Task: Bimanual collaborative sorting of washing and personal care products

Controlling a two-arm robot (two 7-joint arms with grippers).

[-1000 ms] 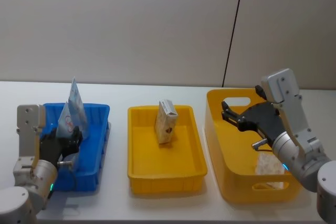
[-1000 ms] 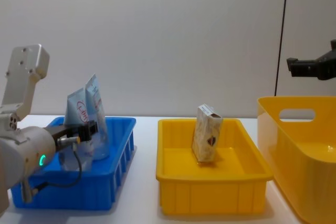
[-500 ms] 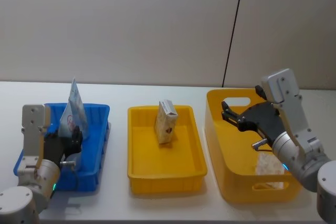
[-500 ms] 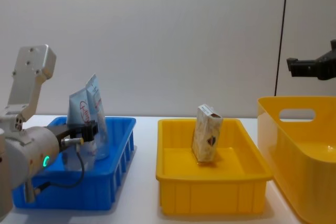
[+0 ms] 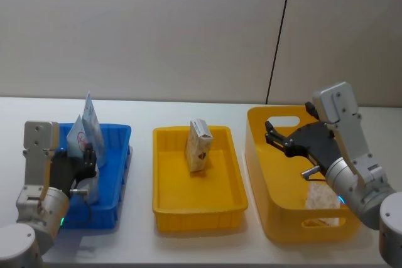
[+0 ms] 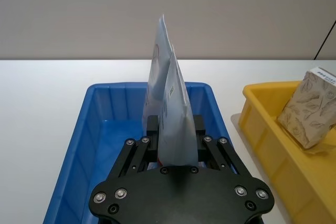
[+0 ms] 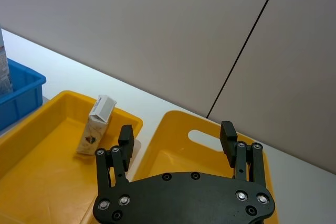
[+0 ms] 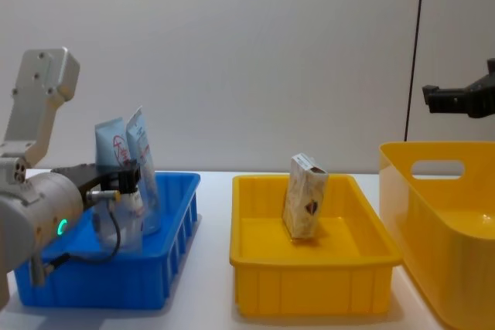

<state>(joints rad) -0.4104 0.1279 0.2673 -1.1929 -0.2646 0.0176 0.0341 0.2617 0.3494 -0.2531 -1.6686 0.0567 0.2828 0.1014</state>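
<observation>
Over a white table [image 5: 144, 112] by grey wall [image 5: 157, 29], left claw [image 5: 86, 158] grips tube [image 6: 173, 103] (right claw [image 7: 177, 131] agape).

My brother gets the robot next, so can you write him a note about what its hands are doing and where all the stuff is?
Left hand: shut on the near squeeze tube, inside the blue bin.
Right hand: open and empty, hovering over the tall yellow bin.
Things: the second tube stands just behind the held one in the blue bin. One beige packet stands tilted in the shallow yellow tray. The other packet lies at the bottom of the tall yellow bin.
Left, probably: lift the held tube out of the blue bin.
</observation>
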